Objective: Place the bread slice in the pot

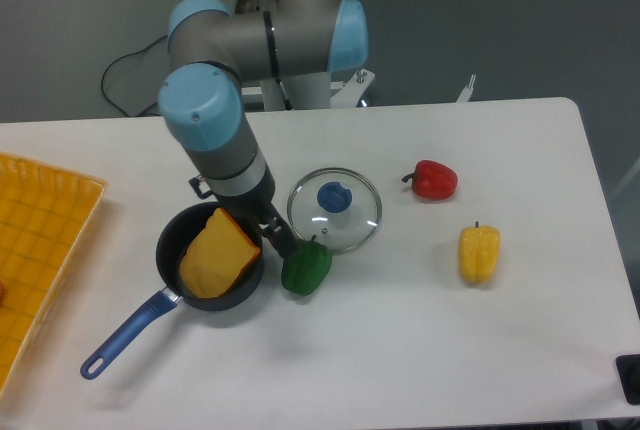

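The bread slice (218,256), pale yellow-orange with a darker crust edge, lies tilted inside the pot (172,241), its upper right edge leaning near the pot's right rim. The pot is dark and round, and its blue handle (128,335) points to the lower left. My gripper (270,233) hangs over the pot's right rim and the slice. One dark finger (283,244) shows just outside the rim. The arm hides the gap between the fingers, so I cannot tell whether they touch the slice.
A green pepper (306,267) sits right beside the pot. A glass lid with a blue knob (334,209) lies just behind it. A red pepper (433,180) and a yellow pepper (478,253) lie to the right. A yellow tray (40,240) is at the left edge.
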